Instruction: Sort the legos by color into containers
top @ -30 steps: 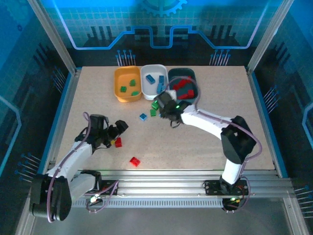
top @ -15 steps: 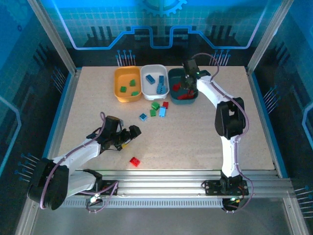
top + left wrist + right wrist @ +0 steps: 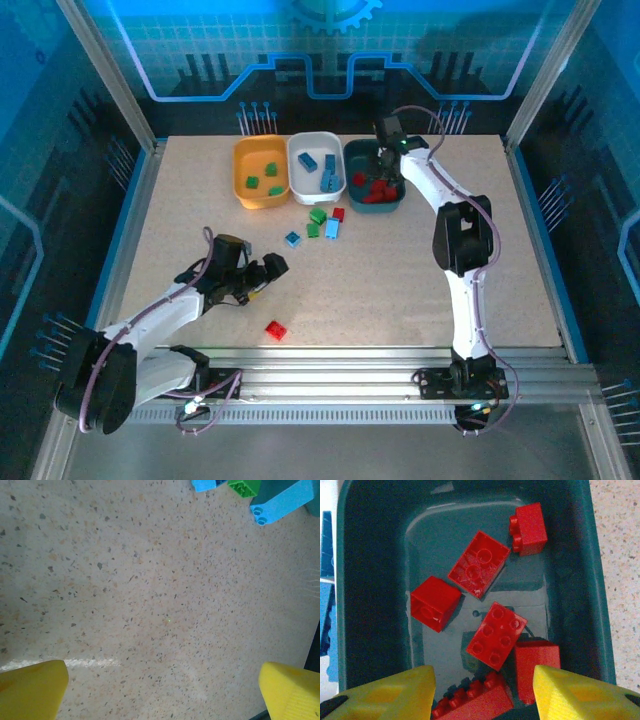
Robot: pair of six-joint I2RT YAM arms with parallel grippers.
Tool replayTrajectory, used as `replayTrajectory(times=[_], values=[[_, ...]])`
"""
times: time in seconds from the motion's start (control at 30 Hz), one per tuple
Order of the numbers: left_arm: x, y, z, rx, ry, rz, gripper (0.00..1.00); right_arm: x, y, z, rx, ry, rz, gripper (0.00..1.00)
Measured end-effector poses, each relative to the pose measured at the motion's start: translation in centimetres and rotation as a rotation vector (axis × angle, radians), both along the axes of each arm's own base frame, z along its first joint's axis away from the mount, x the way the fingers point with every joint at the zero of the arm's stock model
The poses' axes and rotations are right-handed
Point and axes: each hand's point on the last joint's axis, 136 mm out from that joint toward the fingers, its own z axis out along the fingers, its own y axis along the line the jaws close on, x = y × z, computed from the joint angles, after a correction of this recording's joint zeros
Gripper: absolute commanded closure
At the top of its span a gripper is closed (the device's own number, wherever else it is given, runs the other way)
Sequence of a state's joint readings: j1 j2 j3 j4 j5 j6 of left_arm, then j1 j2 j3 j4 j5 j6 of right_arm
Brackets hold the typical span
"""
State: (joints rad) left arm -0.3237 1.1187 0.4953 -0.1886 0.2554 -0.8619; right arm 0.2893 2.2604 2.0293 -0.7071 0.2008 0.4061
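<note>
Legos: 1 red brick (image 3: 276,329) loose on surface (image 3: 420,290), just toward near edge from left hand (image 3: 267,277), which is wide open, empty; left arm nearer. Right hand (image 3: 482,695) parted, empty, over teal tray (image 3: 600,605).

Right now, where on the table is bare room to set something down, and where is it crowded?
Free: the patch between the right arm and the table edge, and the strip left of the orange tray. Crowded: in front of the white tray, where loose bricks lie, and around the left gripper.
</note>
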Motion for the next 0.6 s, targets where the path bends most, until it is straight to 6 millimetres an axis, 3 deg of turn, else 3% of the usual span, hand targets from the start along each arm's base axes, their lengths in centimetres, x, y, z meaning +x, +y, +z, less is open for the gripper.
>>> replayTrajectory(times=[0.07, 0.2, 0.37, 0.47, 0.6], values=[[0.1, 0.3, 0.5, 0.010, -0.013, 0.011, 0.01, -1.5, 0.0, 0.0, -0.005, 0.007, 0.005, 0.41], [0.7, 1.8, 1.8, 0.024, -0.038, 0.066, 0.01, -6.8, 1.0, 1.7, -0.011, -0.007, 0.026, 0.34], [1.2, 4.9, 2.1, 0.048, -0.032, 0.164, 0.01, -12.6, 6.7, 4.5, 0.033, -0.089, 0.119, 0.26], [1.0, 5.7, 1.7, 0.057, -0.007, 0.186, 0.01, -14.2, 9.8, 3.6, 0.056, -0.086, 0.144, 0.25], [0.6, 6.0, 1.8, 0.061, 0.000, 0.191, 0.01, -14.1, 10.9, -0.3, 0.047, -0.017, 0.107, 0.24]])
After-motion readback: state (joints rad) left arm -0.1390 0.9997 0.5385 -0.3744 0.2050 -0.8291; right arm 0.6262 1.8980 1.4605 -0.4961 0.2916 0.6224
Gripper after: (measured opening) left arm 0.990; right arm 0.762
